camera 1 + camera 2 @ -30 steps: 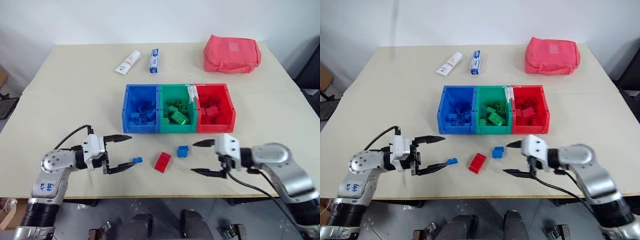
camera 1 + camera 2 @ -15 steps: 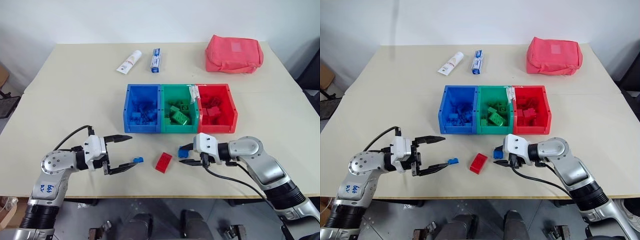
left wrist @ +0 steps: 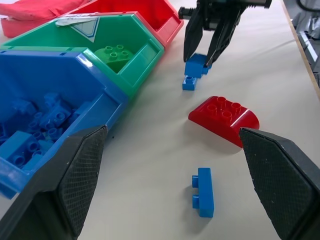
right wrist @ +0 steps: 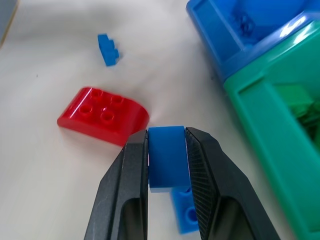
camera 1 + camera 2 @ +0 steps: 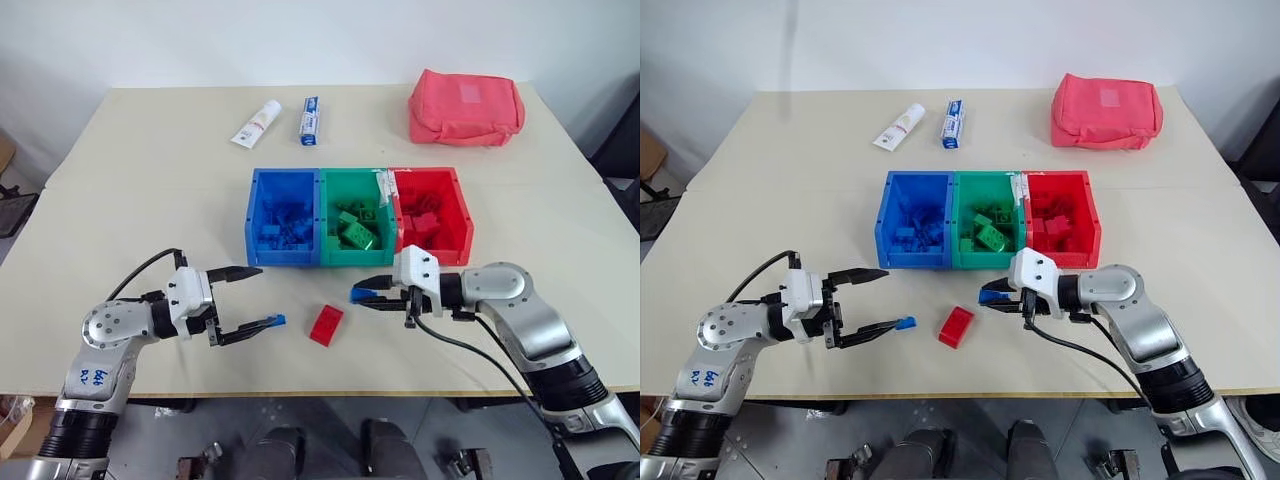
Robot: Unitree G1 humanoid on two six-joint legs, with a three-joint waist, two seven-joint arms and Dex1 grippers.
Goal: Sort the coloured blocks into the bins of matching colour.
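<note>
Two black fingers of my right gripper are clamped on a blue block, just off the table at six o'clock from the green bin. Shallow pinch (a second piece dangles beneath) could drop short of the blue bin. Left gripper gapes idle.

Beige tabletop. Joined bins at centre. Behind them: white tube, blue-and-white box, pink pouch to the right. In front: red block, small blue block left of it.
</note>
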